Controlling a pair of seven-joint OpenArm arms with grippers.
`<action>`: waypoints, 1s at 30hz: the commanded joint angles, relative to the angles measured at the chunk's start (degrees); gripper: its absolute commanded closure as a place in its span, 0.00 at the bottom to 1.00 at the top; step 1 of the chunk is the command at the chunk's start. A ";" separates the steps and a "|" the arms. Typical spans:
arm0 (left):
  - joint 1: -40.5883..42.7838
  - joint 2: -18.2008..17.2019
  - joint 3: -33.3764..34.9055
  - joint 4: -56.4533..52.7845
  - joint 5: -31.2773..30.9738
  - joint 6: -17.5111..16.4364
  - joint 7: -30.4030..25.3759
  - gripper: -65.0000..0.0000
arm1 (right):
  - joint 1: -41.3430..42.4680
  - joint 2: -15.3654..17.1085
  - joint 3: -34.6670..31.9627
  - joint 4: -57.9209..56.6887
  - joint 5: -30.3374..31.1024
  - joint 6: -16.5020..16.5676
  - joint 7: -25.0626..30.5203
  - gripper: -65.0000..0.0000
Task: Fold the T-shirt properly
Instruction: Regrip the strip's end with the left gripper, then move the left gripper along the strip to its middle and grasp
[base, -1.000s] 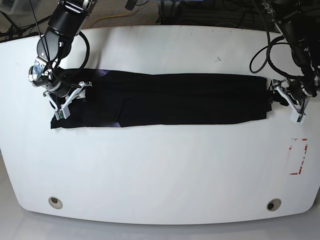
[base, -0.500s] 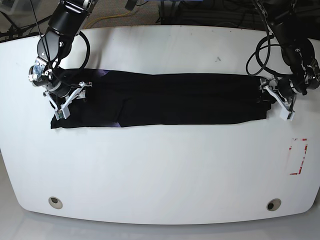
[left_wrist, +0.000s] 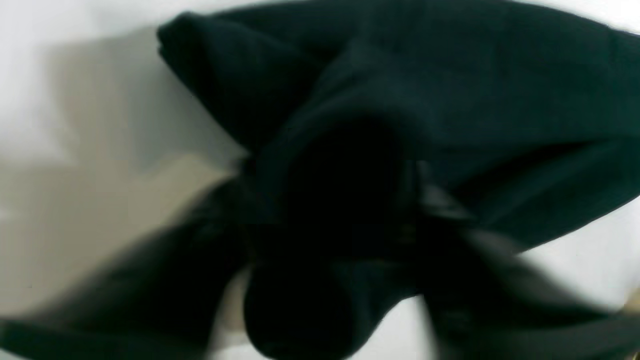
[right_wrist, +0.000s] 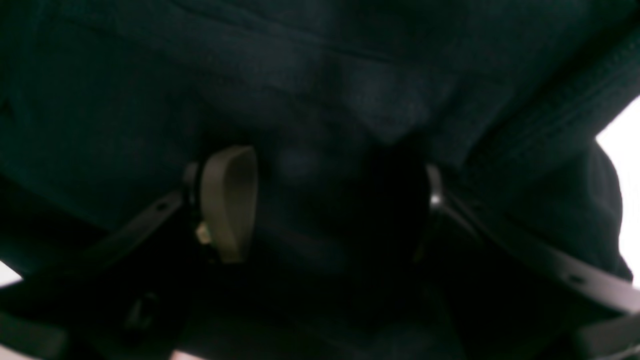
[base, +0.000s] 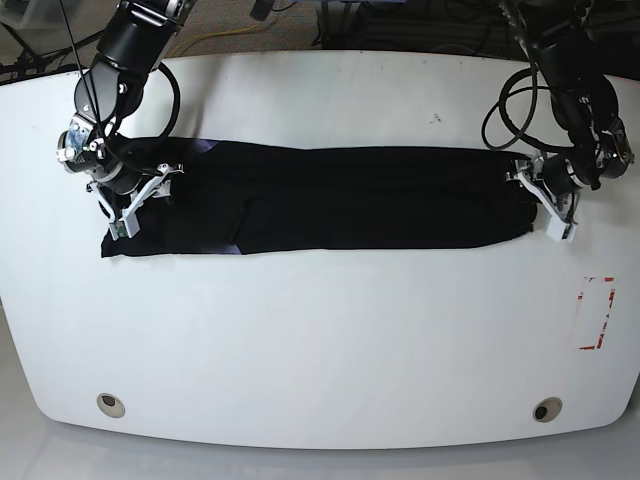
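Observation:
The black T-shirt (base: 350, 210) lies as a long folded strip across the white table (base: 320, 330). At the strip's right end my left gripper (base: 540, 205) has pushed into the cloth. In the left wrist view the T-shirt (left_wrist: 450, 90) bunches up between the blurred dark fingers of that gripper (left_wrist: 335, 200), which are still part open around it. My right gripper (base: 140, 200) sits at the strip's left end. Its beige pad (right_wrist: 227, 205) and the far finger stand apart, with a fold of the T-shirt (right_wrist: 325, 100) between them. No print shows.
A red-marked rectangle (base: 596, 312) sits near the table's right edge. Two round holes (base: 111, 404) (base: 546, 409) mark the front corners. Cables hang behind both arms at the table's far edge.
My left gripper slid leftward from beside the shirt's right end onto it, its jaws closed in and the cloth there bunched up. The right arm has not moved.

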 joint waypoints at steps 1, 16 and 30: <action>-0.43 -0.52 0.88 1.16 -0.46 -0.06 0.31 0.92 | 0.44 0.66 0.19 0.31 -0.39 -0.10 -0.65 0.40; 3.35 -0.43 15.83 30.79 -0.37 -0.06 0.75 0.97 | -0.35 0.48 0.19 0.22 2.25 -0.10 -0.65 0.40; -0.43 11.17 33.06 29.20 10.79 2.80 0.40 0.97 | -0.35 0.39 0.10 0.31 3.13 -0.10 -1.00 0.40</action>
